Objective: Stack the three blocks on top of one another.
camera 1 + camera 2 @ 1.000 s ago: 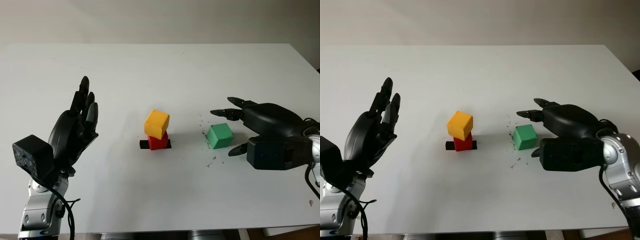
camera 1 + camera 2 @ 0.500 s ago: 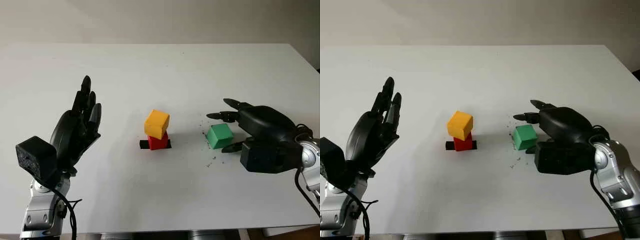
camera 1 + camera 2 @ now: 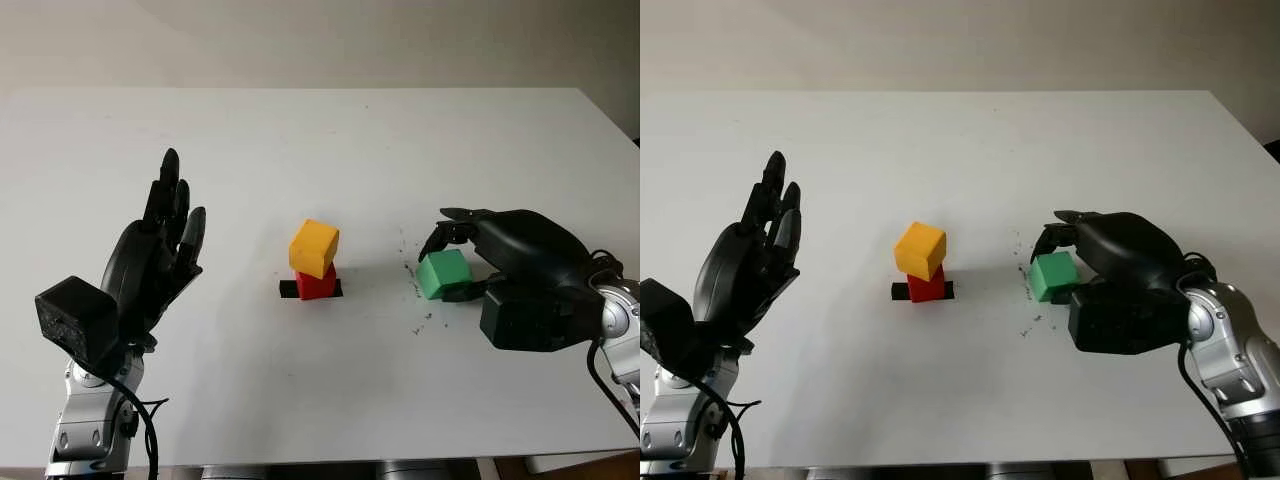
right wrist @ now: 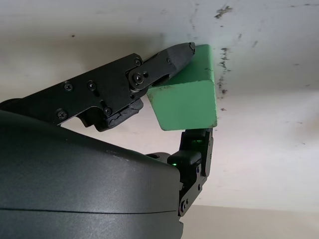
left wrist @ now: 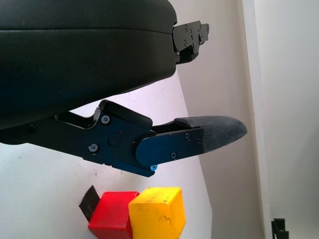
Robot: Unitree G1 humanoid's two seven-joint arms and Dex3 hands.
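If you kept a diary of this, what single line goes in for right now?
stack: yellow cube on red cube | right robot hand: gripping green cube on white table | left robot hand: open, raised

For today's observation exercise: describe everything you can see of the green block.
The green block is a plain matte cube with slightly rounded edges. It sits on the white table, right of the yellow-on-red stack, among dark specks. The right robot hand closes around it, one fingertip on an upper edge and another finger against its opposite side.

Left hand (image 3: 150, 265): black moulded shell, three jointed fingers, boxy black wrist camera block, silver forearm, black cables. Right hand (image 3: 520, 265): black shell, silver wrist joint, small screws along finger links, black cable.
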